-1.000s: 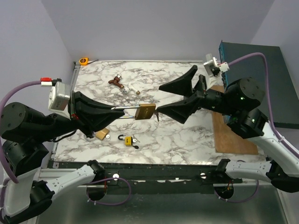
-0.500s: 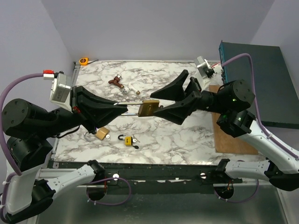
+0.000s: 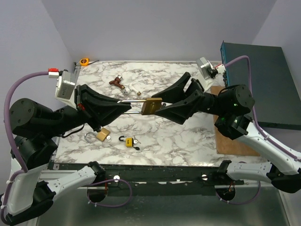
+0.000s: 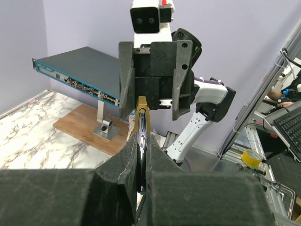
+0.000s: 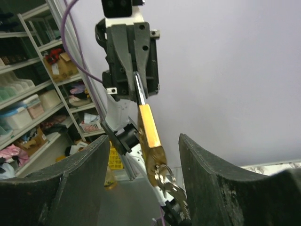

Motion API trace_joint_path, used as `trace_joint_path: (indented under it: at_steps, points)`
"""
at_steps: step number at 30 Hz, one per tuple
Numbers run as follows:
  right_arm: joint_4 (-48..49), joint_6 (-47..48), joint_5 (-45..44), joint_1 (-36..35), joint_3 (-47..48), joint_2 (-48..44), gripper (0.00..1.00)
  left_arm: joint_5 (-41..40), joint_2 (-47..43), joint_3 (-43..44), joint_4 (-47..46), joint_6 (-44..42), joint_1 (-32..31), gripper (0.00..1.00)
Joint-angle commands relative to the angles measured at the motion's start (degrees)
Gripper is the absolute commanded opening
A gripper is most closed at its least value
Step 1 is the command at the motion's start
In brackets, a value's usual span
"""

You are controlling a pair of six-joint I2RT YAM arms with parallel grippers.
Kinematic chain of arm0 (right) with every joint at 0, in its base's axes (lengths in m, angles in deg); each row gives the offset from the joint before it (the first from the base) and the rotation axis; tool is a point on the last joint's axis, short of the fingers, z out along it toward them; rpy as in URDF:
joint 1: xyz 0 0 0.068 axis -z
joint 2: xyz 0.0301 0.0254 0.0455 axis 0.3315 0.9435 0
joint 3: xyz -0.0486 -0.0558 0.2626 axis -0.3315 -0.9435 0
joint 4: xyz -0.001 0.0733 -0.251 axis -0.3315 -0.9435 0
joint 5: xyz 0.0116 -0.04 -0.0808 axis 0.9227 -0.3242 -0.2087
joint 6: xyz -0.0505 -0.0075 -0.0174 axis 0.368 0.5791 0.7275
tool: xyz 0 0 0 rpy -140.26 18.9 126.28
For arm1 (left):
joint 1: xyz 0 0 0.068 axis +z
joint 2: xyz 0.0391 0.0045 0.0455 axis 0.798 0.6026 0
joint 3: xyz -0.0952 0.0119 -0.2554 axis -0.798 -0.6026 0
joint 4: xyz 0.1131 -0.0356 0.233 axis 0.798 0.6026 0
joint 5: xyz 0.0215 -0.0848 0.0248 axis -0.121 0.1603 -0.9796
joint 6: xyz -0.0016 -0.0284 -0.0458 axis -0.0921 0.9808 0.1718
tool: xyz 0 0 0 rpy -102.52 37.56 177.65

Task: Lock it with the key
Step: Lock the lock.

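A brass padlock (image 3: 152,106) with a long steel shackle (image 3: 134,100) hangs in the air over the middle of the marble table (image 3: 188,136). My left gripper (image 3: 125,107) is shut on the shackle; in the left wrist view (image 4: 140,157) the steel bar sits squeezed between the pads. My right gripper (image 3: 159,104) is open, one finger on each side of the padlock's key end, not touching it. In the right wrist view the padlock (image 5: 149,127) has a ring of keys (image 5: 170,182) hanging from its bottom end, between the open fingers (image 5: 89,165).
A small brass padlock (image 3: 102,135) and a yellow padlock (image 3: 128,140) with keys lie at the front left. Two small fittings (image 3: 115,82) lie at the back. A yellow tape measure (image 3: 84,61) sits in the far left corner. A network switch (image 3: 256,80) stands on a wooden board (image 3: 233,139) at right.
The held padlock has moved slightly right and toward the back of the table. My right gripper has followed it and closed in around its key end, still open.
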Motion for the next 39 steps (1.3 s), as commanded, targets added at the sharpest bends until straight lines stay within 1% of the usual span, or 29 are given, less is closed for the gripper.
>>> trace_joint_path:
  at_steps: [1,9,17,26,30,35,39]
  points:
    - [5.4,-2.9,0.9,-0.2,-1.2,0.8,0.61,-3.4,-1.2,-1.0,-7.2,1.2,-0.1,0.0]
    - [4.8,-2.9,-0.1,-0.9,-2.1,1.3,0.59,-3.7,-1.1,-1.4,-8.4,1.5,-0.1,0.0]
    - [4.8,-2.8,-0.6,-1.7,-1.7,2.1,0.49,-3.9,-1.1,-1.5,-8.4,1.5,-0.1,0.0]
    - [3.6,-1.9,-1.7,-2.1,-2.6,2.2,0.49,-4.5,-1.6,-1.9,-8.6,1.5,-0.1,0.0]
    - [1.4,-0.5,-3.0,-2.1,-2.9,2.0,0.49,-4.6,-2.0,-2.5,-9.2,1.9,-0.1,0.0]
    - [0.6,0.0,-3.6,-2.2,-3.1,2.3,0.43,-4.7,-2.7,-3.9,-10.9,2.9,-0.1,0.0]
    - [0.4,0.3,-3.6,-2.2,-3.0,2.5,0.43,-4.6,-3.0,-4.3,-11.8,3.6,-0.1,0.0]
